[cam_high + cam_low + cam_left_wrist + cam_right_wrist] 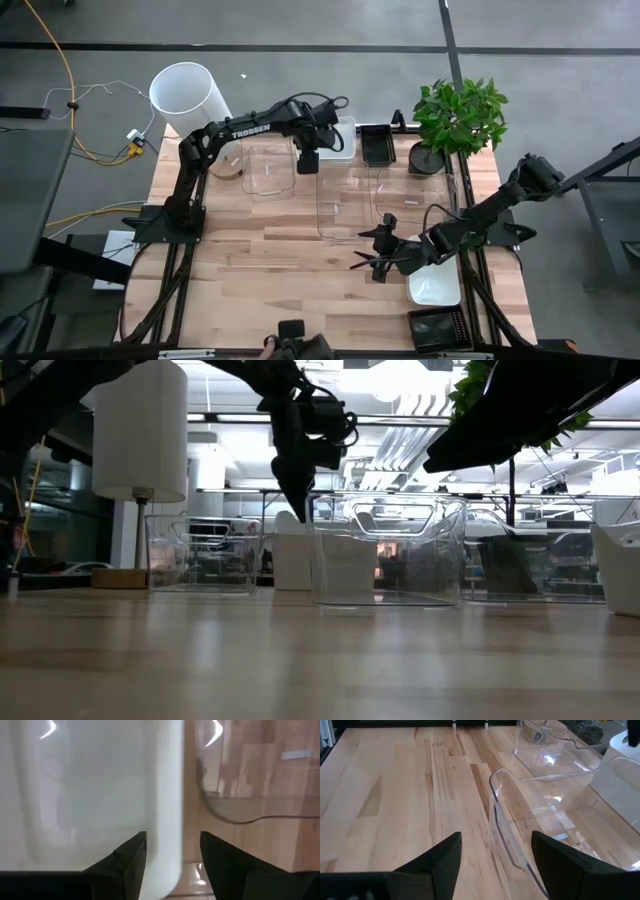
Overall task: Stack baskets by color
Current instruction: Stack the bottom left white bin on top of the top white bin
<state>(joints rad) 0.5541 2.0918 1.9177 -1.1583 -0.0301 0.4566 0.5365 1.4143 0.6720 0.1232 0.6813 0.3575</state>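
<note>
The left claw (pixel 307 163) hangs at twelve o'clock on the wooden worktop (pixel 250 270), fingers spread astride the rim of an opaque white rectangular plastic basket (pixel 100 795), apparently ready to pinch its wall and lift. The right claw (pixel 378 250), released, waits at four o'clock beside a tall clear see-through plastic basket (pixel 560 820), seemingly next for stacking.

Two dark jointed arms, white "TROSSEN" lettering, black cables.

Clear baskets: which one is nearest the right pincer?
The middle clear basket: its front rim lies just ahead of the open right pincer. The other two clear baskets sit farther off.
</note>
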